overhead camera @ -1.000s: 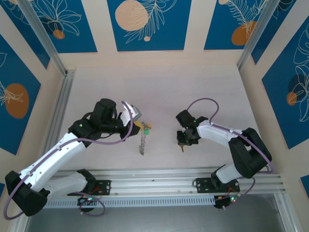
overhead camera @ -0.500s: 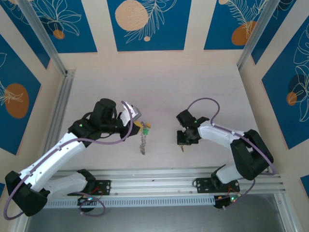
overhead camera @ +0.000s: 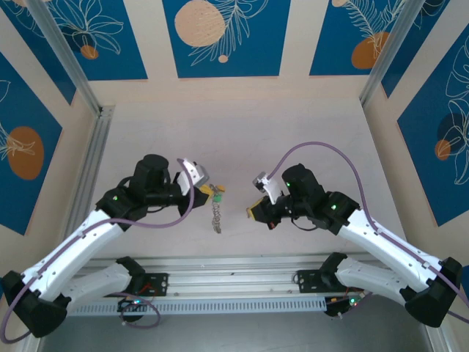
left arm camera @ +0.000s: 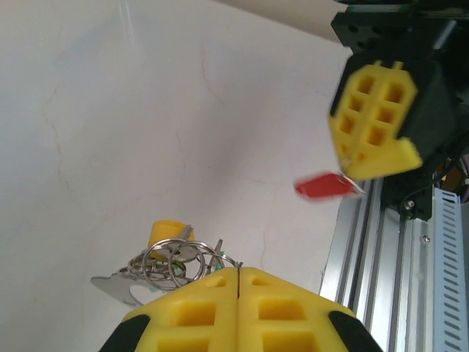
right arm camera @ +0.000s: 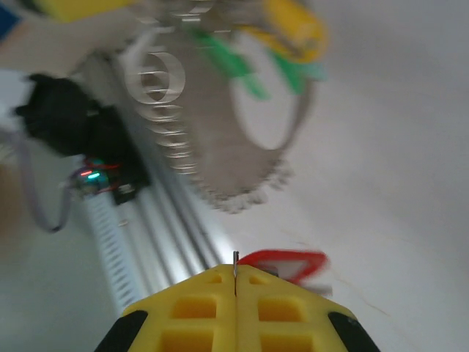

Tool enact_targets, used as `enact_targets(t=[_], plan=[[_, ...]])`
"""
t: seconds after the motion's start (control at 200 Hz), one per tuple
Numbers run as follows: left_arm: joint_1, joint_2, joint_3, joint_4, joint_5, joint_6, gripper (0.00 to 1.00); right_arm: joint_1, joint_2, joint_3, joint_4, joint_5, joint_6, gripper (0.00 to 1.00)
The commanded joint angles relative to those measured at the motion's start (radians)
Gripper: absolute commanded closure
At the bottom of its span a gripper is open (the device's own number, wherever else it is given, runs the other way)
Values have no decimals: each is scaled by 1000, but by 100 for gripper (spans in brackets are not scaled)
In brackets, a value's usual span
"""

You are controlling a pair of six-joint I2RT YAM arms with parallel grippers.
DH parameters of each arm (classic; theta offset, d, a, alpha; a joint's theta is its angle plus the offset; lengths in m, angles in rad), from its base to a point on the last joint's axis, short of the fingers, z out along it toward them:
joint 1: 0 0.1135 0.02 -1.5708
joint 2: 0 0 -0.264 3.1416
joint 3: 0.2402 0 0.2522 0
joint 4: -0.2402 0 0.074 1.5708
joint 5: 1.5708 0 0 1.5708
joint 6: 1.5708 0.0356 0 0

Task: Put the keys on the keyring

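My left gripper [overhead camera: 210, 192] [left arm camera: 238, 271] is shut, pinching a thin wire ring of the keyring [left arm camera: 172, 257]. Its grey chain [overhead camera: 216, 215] hangs down over the table, with a green tag and a yellow piece at the top. To its right, my right gripper [overhead camera: 255, 213] [right arm camera: 235, 275] is shut on the key [right arm camera: 289, 264], red head beside the jaws, thin blade edge pinched between them. In the left wrist view the red key [left arm camera: 326, 185] sticks out under the right gripper's yellow fingertips [left arm camera: 374, 125]. The keyring [right arm camera: 220, 95] looms blurred ahead of the right gripper.
An aluminium rail [overhead camera: 278, 268] [left arm camera: 366, 257] runs along the near edge below both grippers. Blue patterned wall panels [overhead camera: 223, 37] enclose the pale table [overhead camera: 234, 132] on three sides, and a metal post [overhead camera: 95, 147] lines the left edge.
The right arm has swung round and carried its gripper with the red key left toward the keyring. The left gripper, still holding the keyring, shifted only slightly.
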Motion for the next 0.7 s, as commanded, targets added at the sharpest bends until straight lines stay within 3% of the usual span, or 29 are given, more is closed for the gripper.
enact_targets(t=[0.0, 0.23, 0.35, 0.695], plan=[[11, -78, -24, 115, 54, 35, 100, 31, -10, 58, 28, -257, -47, 100], [16, -100, -40, 147, 136, 41, 100, 57, 30, 113, 207, -443, 42, 100], [16, -114, -57, 177, 167, 38, 100, 47, 72, 89, 341, -442, 162, 100], [16, -121, -66, 192, 233, 45, 100, -20, 195, 119, 401, -470, 310, 100]])
